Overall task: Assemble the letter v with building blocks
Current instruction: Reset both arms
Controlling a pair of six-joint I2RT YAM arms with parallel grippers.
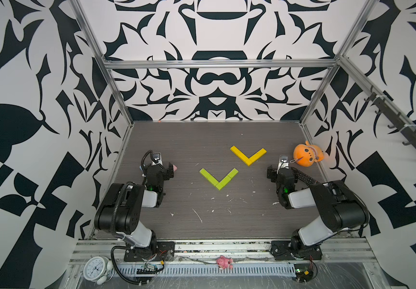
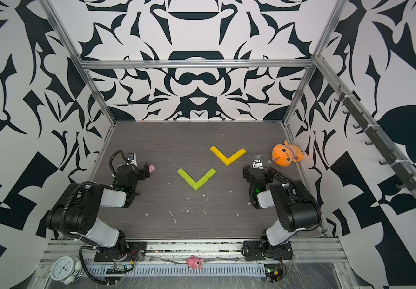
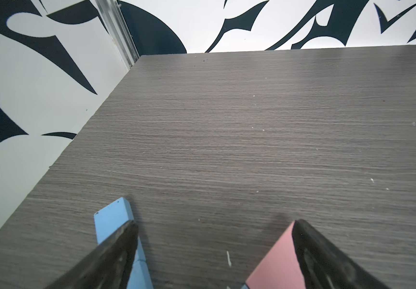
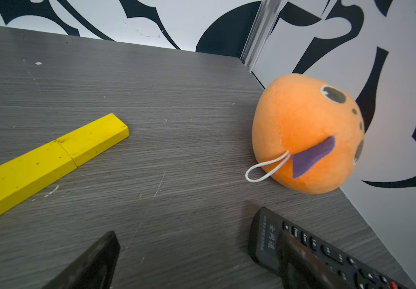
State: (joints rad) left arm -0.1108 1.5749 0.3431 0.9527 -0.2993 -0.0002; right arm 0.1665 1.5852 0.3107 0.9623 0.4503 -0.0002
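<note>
**Two V Shapes Are Lying Ready, Loose Bricks Are Waiting**

The desk [image 1: 227, 225] is carrying two V shapes. The lime green V [image 1: 218, 178] is lying in the middle, and the yellow V [image 1: 248, 155] is lying behind it, nearer the right arm [image 1: 327, 207]. The left arm [image 1: 126, 202] is hanging by the left wall.

The left jaws are standing spread wide and holding nothing. The right jaws are spread wide and empty too.

A swinging arm could be knocking a V crooked, because its bricks are only lying loose, end to end. The orange plush toy [image 4: 307, 132] and the black remote [image 4: 264, 240] are sitting close to the right jaws, which could be bumping them.

Only the left wrist view is showing the light blue brick [image 3: 113, 217] clearly, under one side of the left jaws. In a top view just the pink brick [image 1: 175, 167] is peeking out. A pinch there could be catching both.
</note>
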